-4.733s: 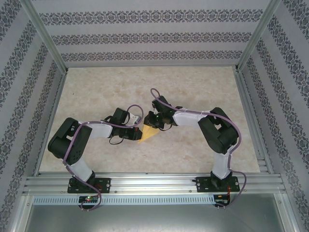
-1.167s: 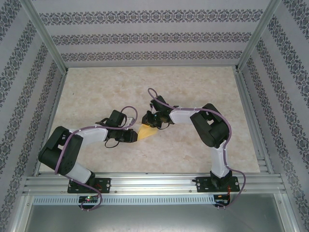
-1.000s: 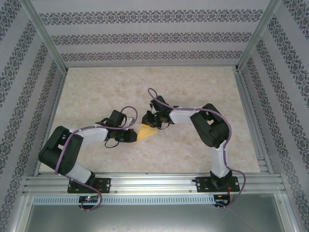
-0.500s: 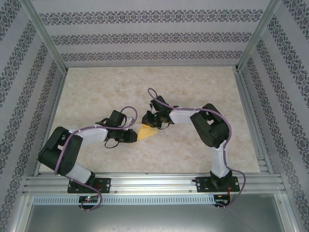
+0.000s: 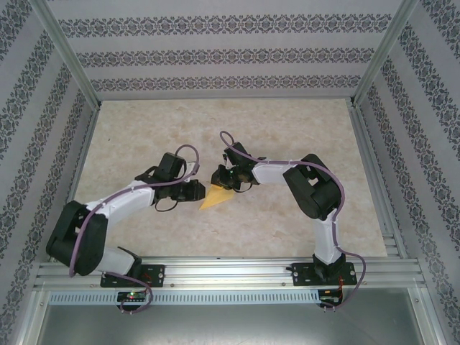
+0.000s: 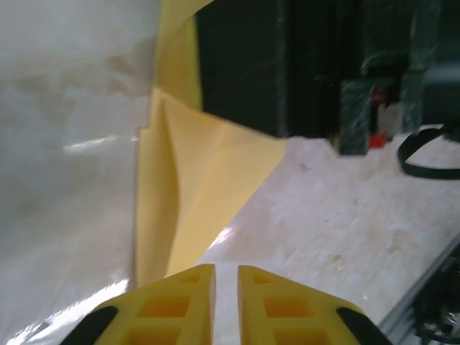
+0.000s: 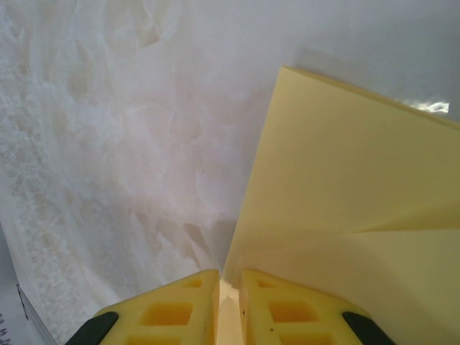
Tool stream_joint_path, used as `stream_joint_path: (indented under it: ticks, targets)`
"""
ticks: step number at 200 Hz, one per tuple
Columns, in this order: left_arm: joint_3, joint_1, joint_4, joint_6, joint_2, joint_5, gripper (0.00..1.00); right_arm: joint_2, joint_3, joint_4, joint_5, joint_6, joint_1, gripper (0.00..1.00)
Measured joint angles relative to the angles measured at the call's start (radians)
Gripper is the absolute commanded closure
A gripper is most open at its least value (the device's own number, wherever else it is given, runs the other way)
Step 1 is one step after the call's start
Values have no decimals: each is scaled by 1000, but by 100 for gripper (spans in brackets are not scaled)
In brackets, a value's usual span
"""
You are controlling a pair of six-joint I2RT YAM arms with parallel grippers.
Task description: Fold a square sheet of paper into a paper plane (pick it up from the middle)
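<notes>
The paper (image 5: 218, 199), folded into a yellow triangle, lies on the table (image 5: 287, 129) just left of centre in the top view, its long point toward the lower left. The right gripper (image 5: 218, 184) sits at the paper's upper edge. In the right wrist view its yellow fingers (image 7: 180, 309) are clenched on that edge with a sliver of yellow between them, and the sheet spreads to the upper right of the frame, a crease crossing its right side. The left gripper (image 5: 200, 192) stands just beside the paper's left edge. In the left wrist view its fingers (image 6: 172, 302) are drawn almost together, bare table in the slit, grasping nothing. The paper starts just ahead of the left fingertip, and a narrow strip runs to the top of the frame beside the black right arm (image 6: 302, 65)
</notes>
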Motion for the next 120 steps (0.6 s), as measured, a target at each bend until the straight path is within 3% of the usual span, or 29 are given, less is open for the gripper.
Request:
stream_joint_path:
  ticks: [66,120]
  targets:
    - [26,0,109,-39,223,116,86,0,0,0,0,0,0,83]
    - [3,0,109,-23,233,78,86,0,0,-1,0,0,0,82]
